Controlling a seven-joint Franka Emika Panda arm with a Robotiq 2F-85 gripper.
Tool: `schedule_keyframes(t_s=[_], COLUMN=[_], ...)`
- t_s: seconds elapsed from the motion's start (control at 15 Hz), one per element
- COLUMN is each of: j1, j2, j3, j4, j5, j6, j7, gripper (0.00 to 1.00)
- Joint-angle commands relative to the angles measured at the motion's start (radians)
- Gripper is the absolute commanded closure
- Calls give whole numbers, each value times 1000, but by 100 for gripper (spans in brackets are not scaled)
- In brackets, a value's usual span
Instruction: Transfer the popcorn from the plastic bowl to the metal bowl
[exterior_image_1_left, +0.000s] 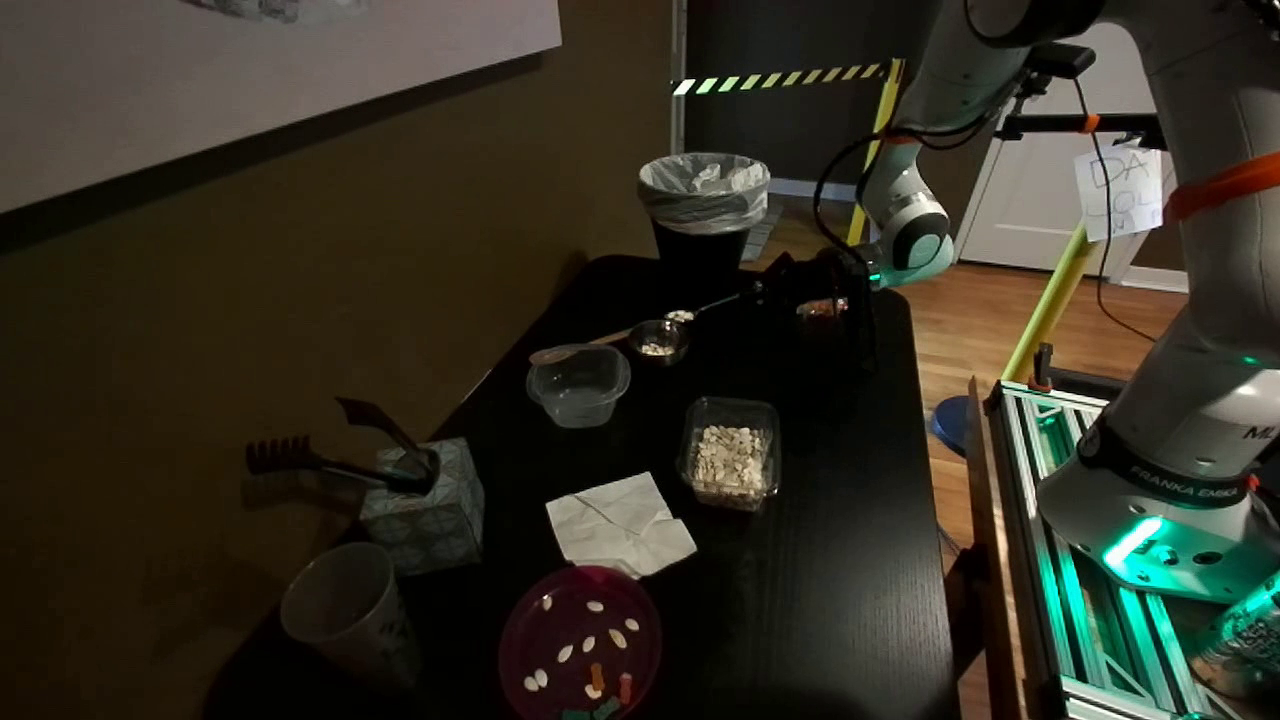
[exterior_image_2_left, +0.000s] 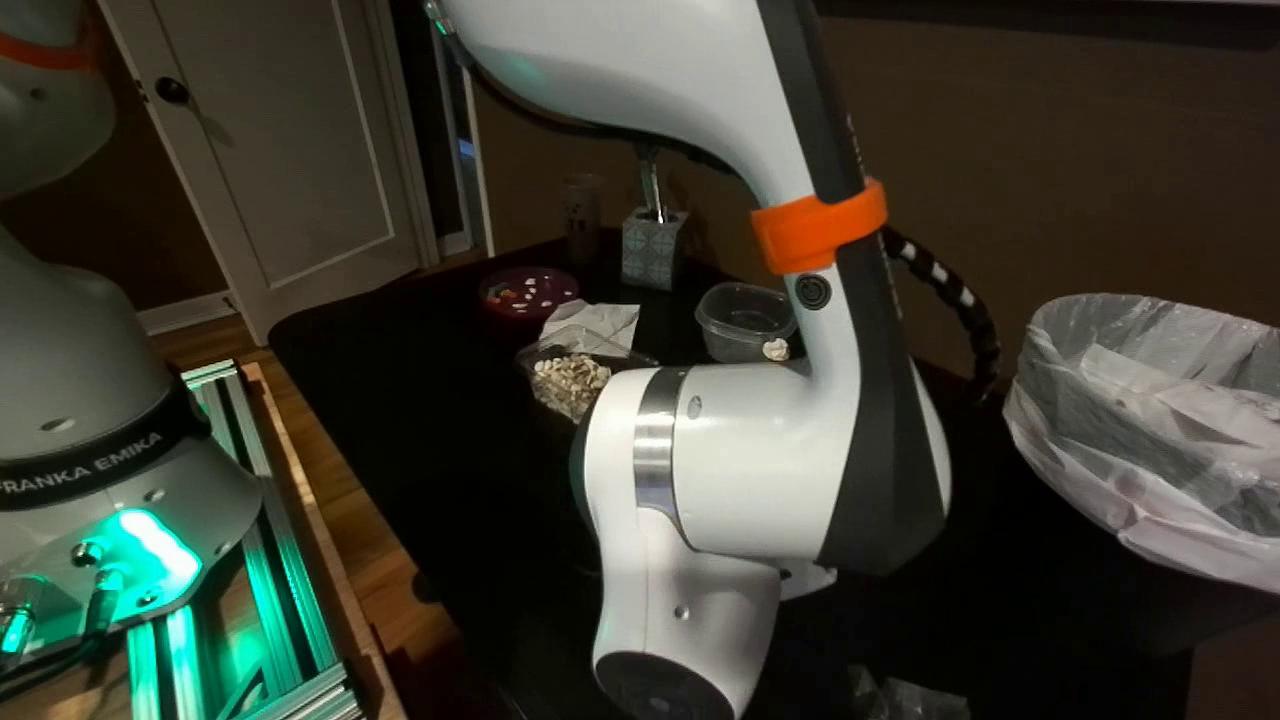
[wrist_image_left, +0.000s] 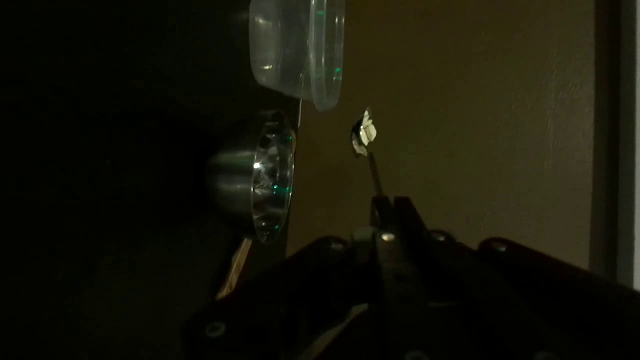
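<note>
Black is the tool (wrist_image_left: 391, 209), at the lower middle of the wrist view; its tips are pressed together on the thin handle of a spoon (wrist_image_left: 374, 171). The spoon's shiny hollow carries flat, pale pieces of popcorn (wrist_image_left: 369, 132). To the left in this view stands the metal bowl (wrist_image_left: 232, 172), round and polished. Some pale pieces at its bottom are visible only in an exterior view, where a milky plastic container (exterior_image_1_left: 578, 405) stands just beside it, left of the frame's centre. Much more popcorn lies in the clear, rectangular plastic bowl (exterior_image_1_left: 735, 412), seen in both exterior views. In an exterior view the smooth white arm (exterior_image_2_left: 740, 460) covers the metal bowl. Creased paper (exterior_image_1_left: 610, 525) lies on the black tabletop (exterior_image_1_left: 830, 560).
</note>
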Motion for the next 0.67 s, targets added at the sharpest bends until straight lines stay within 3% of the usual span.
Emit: schedule_keyframes(t_s=[0.0,0.27,0.6], j1=[72,136,197], j2=[-45,-88,-136], j3=[-16,-16,-19], j4=[-75,-122,-157], j5=[159,292,373], j6=[93,169,239], j7=[-77,-147,-247], gripper=[99,99,99])
